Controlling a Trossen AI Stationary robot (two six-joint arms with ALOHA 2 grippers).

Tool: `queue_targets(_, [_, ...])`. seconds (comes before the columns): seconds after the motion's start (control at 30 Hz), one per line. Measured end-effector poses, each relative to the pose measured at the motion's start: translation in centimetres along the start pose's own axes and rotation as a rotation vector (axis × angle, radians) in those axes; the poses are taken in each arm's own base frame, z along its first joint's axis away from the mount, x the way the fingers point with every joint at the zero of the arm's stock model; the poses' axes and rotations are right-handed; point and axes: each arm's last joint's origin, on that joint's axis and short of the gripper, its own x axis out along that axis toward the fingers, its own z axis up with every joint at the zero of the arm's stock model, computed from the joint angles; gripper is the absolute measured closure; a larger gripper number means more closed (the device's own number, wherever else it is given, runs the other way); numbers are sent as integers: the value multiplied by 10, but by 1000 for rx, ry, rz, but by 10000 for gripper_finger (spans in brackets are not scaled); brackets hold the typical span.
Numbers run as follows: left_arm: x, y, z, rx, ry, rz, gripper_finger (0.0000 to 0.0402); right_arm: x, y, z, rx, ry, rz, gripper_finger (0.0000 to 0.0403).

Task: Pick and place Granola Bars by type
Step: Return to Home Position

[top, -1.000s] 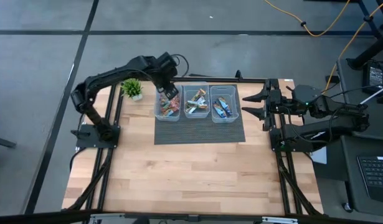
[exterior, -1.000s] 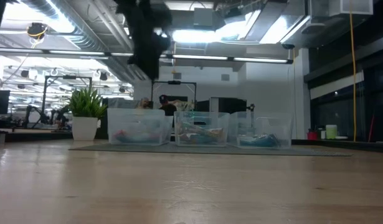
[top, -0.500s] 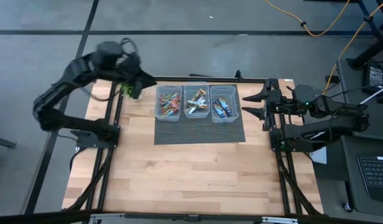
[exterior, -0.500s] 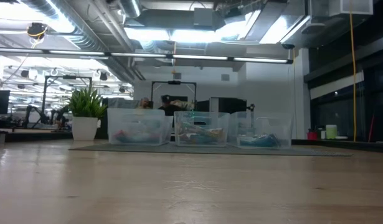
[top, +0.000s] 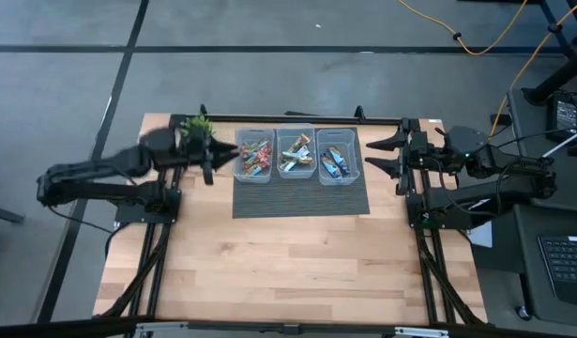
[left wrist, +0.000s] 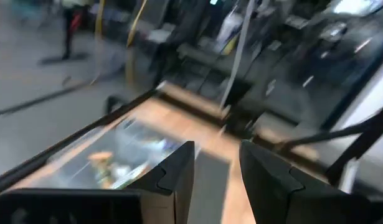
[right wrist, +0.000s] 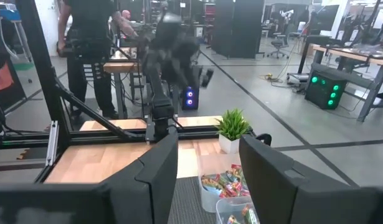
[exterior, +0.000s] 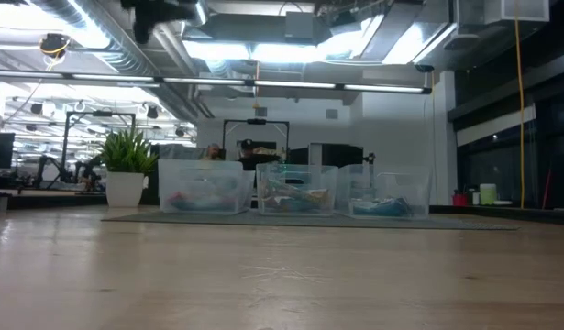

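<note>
The granola bars lie sorted in three clear bins on a dark mat. Red-orange bars (top: 254, 157) fill the left bin, tan-gold bars (top: 296, 154) the middle one, blue bars (top: 336, 163) the right one. In the low view the bins (exterior: 296, 190) stand in a row. My left gripper (top: 211, 159) is open and empty at the table's left edge, level, pointing toward the left bin; its wrist view shows the fingers apart (left wrist: 216, 169) with the bins beyond. My right gripper (top: 382, 157) waits open and empty at the right edge, fingers apart (right wrist: 208, 171).
A small potted plant (top: 196, 126) stands at the far left corner, just behind my left arm, and also shows beside the bins (exterior: 127, 165). The dark ribbed mat (top: 300, 197) lies under the bins. Bare wood (top: 288, 263) spreads over the table's near half. A person (right wrist: 91, 37) stands beyond the table.
My left arm has drawn back from above the left bin toward the table's left edge, swinging up and out, and ending higher. Its gripper now points level toward the bins. The bins and bars have stayed in place.
</note>
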Motion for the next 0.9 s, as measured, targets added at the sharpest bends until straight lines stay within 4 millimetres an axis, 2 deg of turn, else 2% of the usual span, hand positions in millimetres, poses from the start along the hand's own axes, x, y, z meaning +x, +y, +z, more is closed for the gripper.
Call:
queue_targets(0.07, [4,8,-30,-8,-72,-52,281,0,0,0,4,1,0,228])
queue_targets(0.2, [4,27,-90,-97,-35,-86,281,0,0,0,2,4,0,228])
queue_targets(0.3, [-3,35,-115,-148,-49,-123,281,0,0,-1,-1,6,0,228])
queue_targets(0.4, [-10,36,-126,-164,-115,-165,281,0,0,-1,-2,12,0,228])
queue_targets(0.5, [-15,38,-134,-148,-164,-133,281,0,0,-1,0,13,0,228])
queue_targets(0.6, [-16,40,-141,-152,-139,-83,281,0,0,-1,2,13,1,228])
queue_targets(0.9, [-15,42,-145,-147,-98,-66,281,0,0,-1,-2,13,-18,228])
